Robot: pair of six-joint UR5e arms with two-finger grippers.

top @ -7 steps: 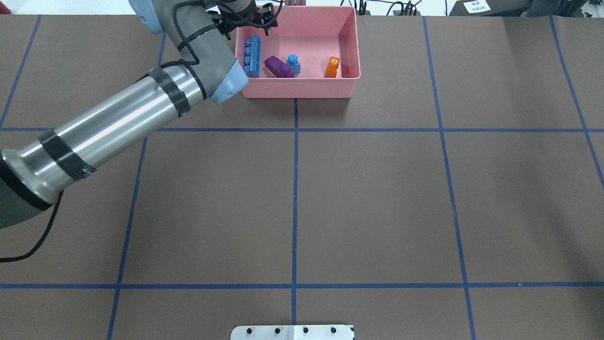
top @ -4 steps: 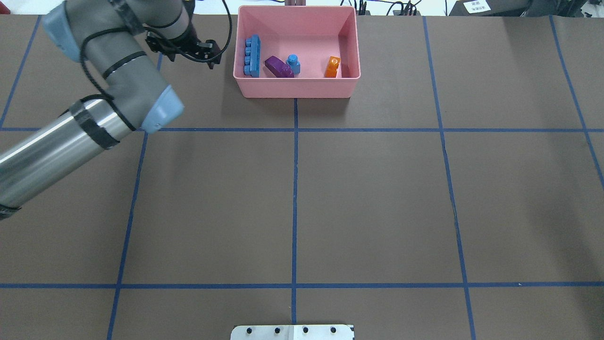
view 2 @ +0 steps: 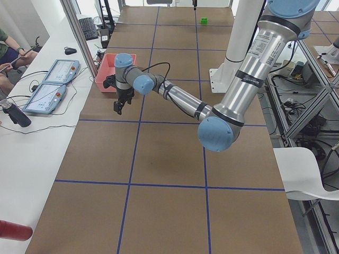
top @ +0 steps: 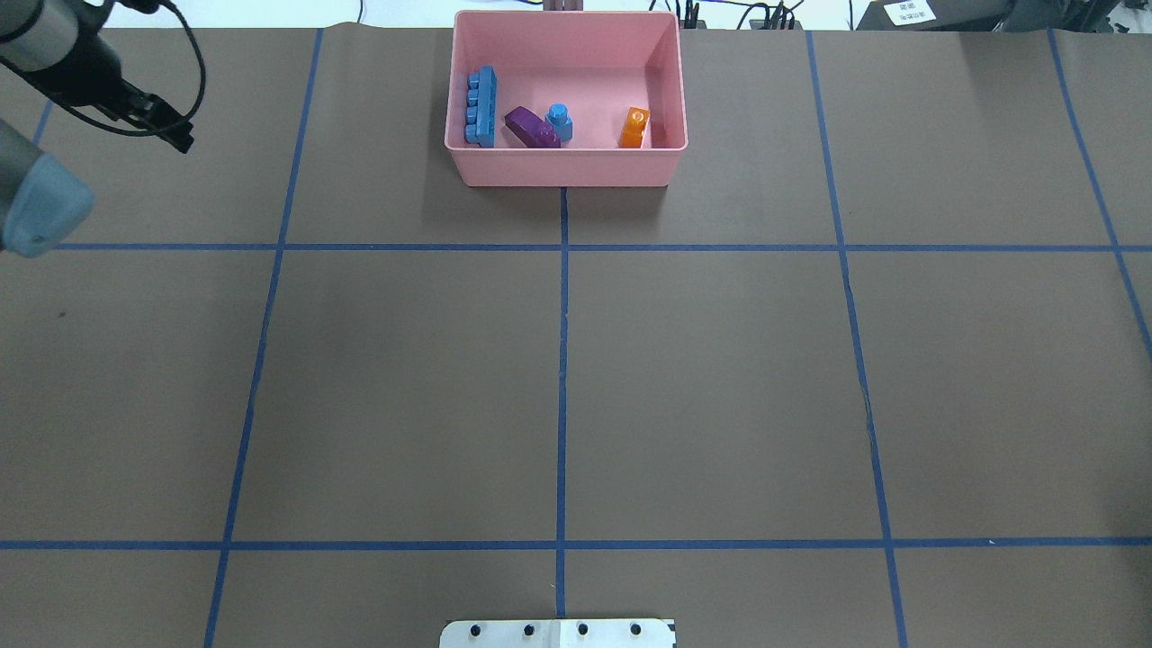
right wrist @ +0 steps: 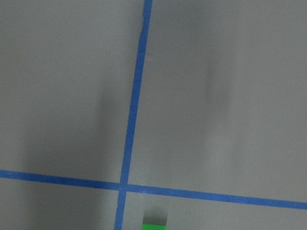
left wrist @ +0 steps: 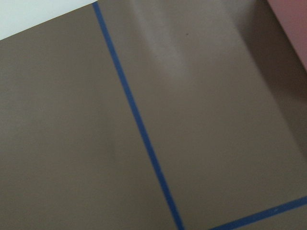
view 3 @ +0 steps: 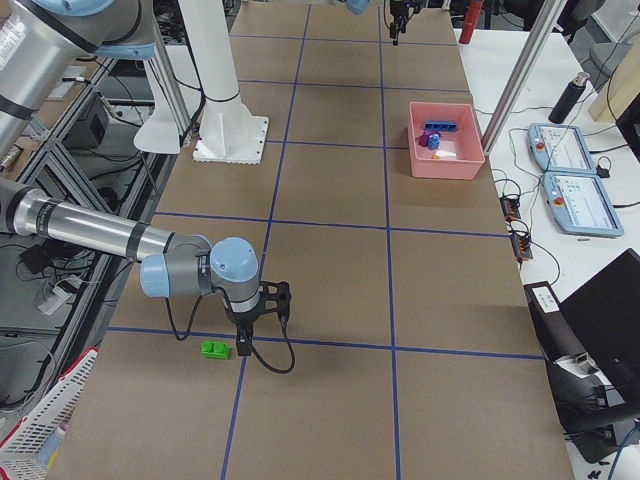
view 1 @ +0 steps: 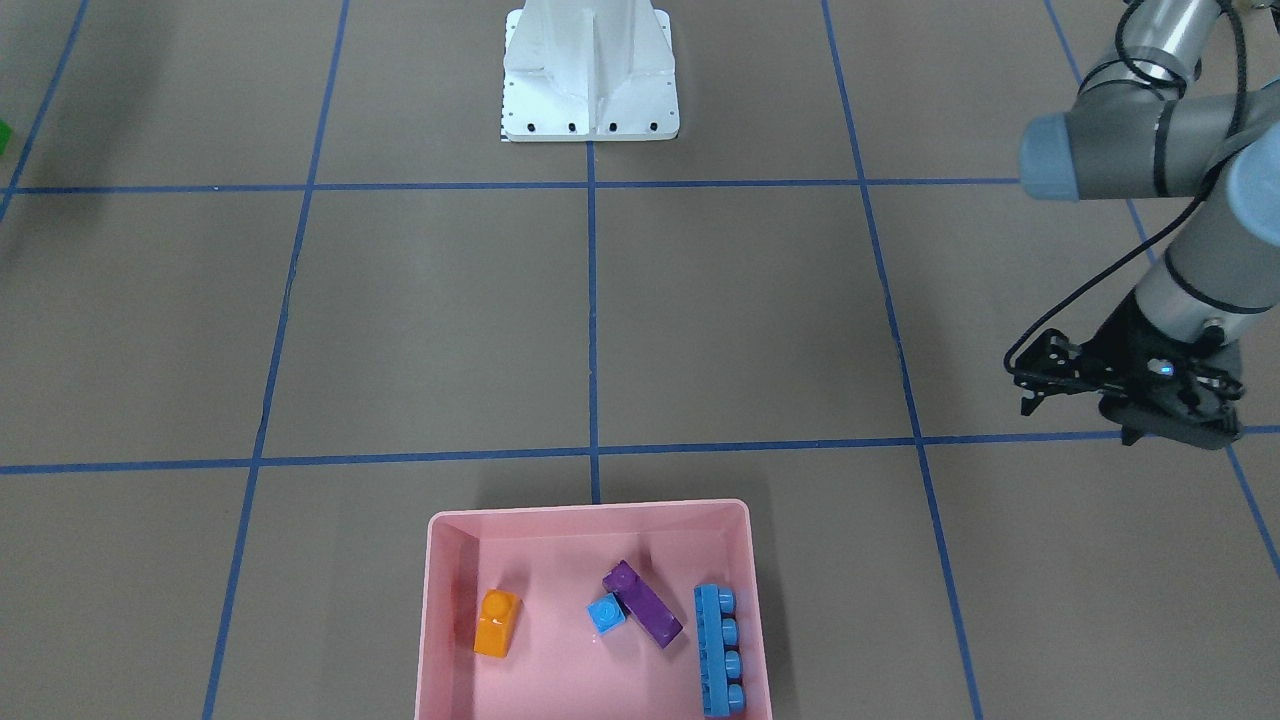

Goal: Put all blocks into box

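The pink box (top: pixel 567 173) stands at the table's far middle and also shows in the front view (view 1: pixel 590 510). In it lie the long blue block (top: pixel 481 106), the purple block (top: pixel 531 128), the small blue cube (top: pixel 559 121) and the orange block (top: pixel 634 128). The green block (view 3: pixel 215 349) lies on the table near the right end, far from the box; its edge shows in the right wrist view (right wrist: pixel 154 226). My left gripper (view 1: pixel 1075 415) is open and empty, above the table to the left of the box. My right gripper (view 3: pixel 262 335) hovers just beside the green block; it is open.
The white metal base (top: pixel 558 633) sits at the near edge of the table. Blue tape lines cross the brown mat. A side desk with tablets (view 2: pixel 53 84) and cables runs along the far side behind the box.
My left arm has pulled back from over the box's left end and swung far to the left. The four blocks in the box have not moved.
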